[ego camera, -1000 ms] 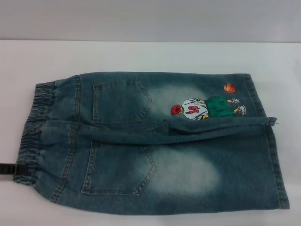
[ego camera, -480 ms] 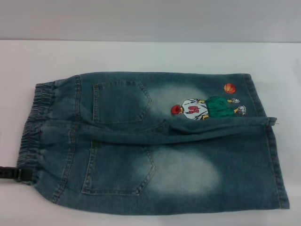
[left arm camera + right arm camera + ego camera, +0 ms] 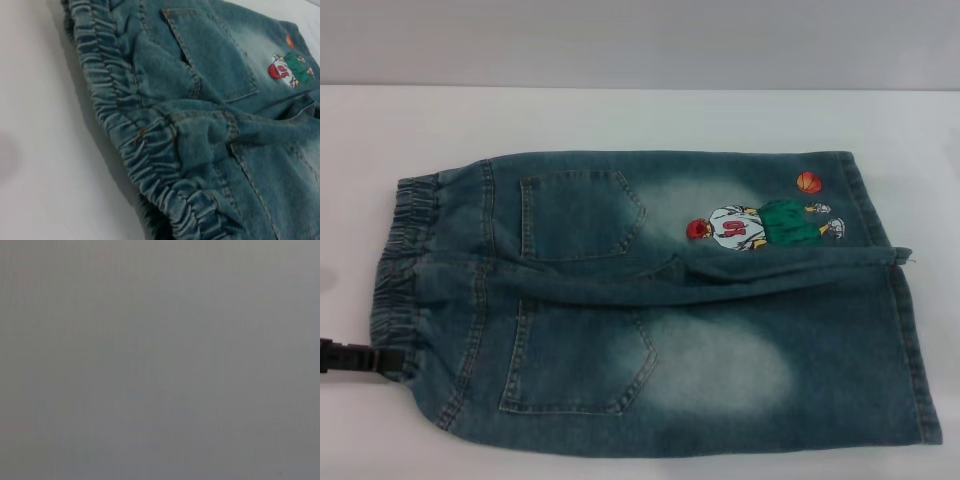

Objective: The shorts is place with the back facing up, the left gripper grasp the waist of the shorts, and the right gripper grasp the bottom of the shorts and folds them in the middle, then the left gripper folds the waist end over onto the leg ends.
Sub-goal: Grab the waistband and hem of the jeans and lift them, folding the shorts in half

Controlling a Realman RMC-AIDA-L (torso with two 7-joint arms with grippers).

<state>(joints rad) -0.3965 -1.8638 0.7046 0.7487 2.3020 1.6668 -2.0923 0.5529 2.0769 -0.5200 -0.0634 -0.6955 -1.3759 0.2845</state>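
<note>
Since a second ago my left gripper reaches the near corner of the waist end of the shorts, jaw state untellable, shorts flat back-up and unfolded on the table; grasp looks imminent, right gripper unseen.

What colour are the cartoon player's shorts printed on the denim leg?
Green, on the cartoon basketball player print of the blue faded denim shorts; clearest in head view.

The blue faded-wash denim shorts lie flat on the white desk, near its front edge. The puckered elastic waist end points toward the left edge; the straight stitched leg hems point toward the right edge. The slim black left gripper touches the waist end's front corner.
</note>
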